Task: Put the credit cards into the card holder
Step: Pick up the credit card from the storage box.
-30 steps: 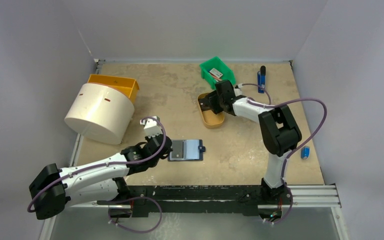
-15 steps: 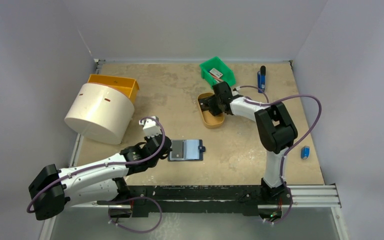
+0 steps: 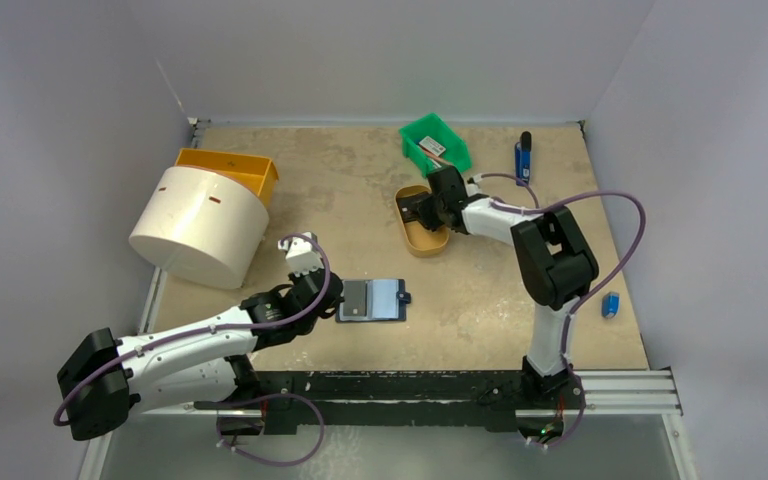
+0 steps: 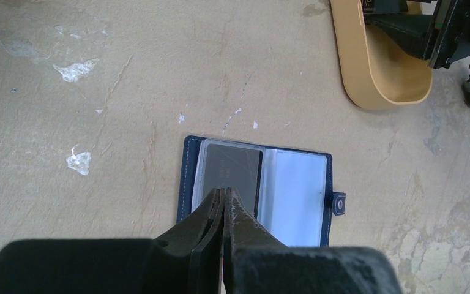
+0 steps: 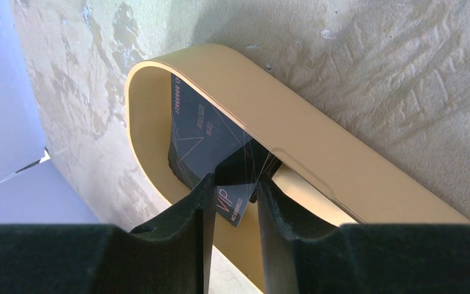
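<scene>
1. The card holder (image 3: 373,299) lies open near centre; the left gripper (image 4: 223,197), jaws together, seems to pin it; a slip frees it.
2. Farther right, in the tan tray (image 5: 318,153), the right gripper (image 5: 235,187) straddles a dark card (image 5: 232,205); whether it grips we cannot tell; two might lift together.

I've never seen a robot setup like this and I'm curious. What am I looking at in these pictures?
Two robot arms are bolted to a table. The wide picture looks down from above; the other two come from cameras on each wrist. The left gripper, shut, has its tips above the open card holder. The right gripper reaches into a tan tray, its jaws either side of a dark card; whether they grip it is unclear. A green bin, yellow bin and white drum also stand there.
</scene>
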`<state>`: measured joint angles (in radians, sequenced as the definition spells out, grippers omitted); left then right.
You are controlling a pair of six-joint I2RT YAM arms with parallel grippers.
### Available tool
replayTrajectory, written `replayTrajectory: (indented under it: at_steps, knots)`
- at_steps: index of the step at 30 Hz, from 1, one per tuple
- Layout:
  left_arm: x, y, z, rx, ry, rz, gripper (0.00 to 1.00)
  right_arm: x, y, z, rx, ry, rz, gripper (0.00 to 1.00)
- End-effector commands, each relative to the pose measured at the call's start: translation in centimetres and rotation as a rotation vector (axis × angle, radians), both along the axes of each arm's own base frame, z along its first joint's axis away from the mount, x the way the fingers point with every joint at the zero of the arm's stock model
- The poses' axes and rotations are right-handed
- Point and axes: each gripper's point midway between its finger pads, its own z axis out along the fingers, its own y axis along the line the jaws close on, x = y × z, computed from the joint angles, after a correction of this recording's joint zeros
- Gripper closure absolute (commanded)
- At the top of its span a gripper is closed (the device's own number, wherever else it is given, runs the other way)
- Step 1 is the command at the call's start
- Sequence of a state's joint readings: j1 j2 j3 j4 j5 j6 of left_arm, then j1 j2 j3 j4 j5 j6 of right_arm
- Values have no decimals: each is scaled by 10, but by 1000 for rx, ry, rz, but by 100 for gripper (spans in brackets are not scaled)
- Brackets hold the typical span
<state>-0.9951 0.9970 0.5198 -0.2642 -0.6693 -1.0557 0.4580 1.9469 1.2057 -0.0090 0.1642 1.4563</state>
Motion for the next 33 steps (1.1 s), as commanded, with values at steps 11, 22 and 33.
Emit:
replayTrajectory:
  at_steps: [11,22,33]
  knots:
    - [5,-5,7,-38,-18,11,100,-17,-7,7,-29,6,6,72]
    - [5,-7,6,-37,-13,8,100,-17,-2,20,-18,-27,33,84]
    - [6,-8,7,-34,-16,8,100,-13,5,41,7,-70,48,100]
